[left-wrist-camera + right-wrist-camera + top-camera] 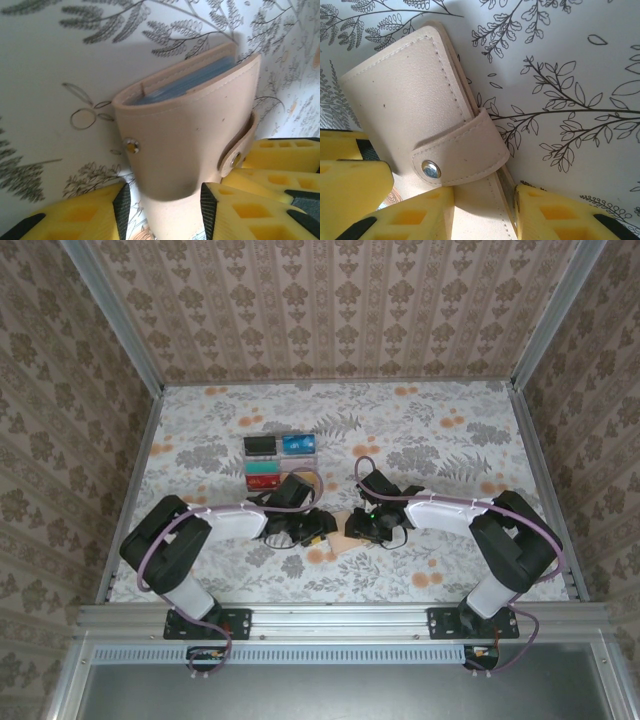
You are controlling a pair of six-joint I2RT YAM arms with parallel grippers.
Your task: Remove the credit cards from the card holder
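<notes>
The card holder (342,538) lies on the table (450,430) with one end between the left jaws and the other end between the right jaws; it is likely held this way so each arm can take one side and pull it open. The left jaws stand partly open around the tan end; one side touches the card holder and a thin strip of table shows at the other side, so they likely do not hold it tight yet. The right jaws are narrow and sit close against the edge where the strap (465,145) wraps round; whether they really pinch it cannot be told. The strap has a shiny snap (431,169); whether it is done up cannot be told either. A blue-grey inside (185,85) peeps out at the end far from the left jaws; any cards in there are hidden. Six credit cards (262,445), black, blue, teal, pale pink, red and yellow-orange, lie in a neat group well beyond both jaws, likely to be out of the way.
</notes>
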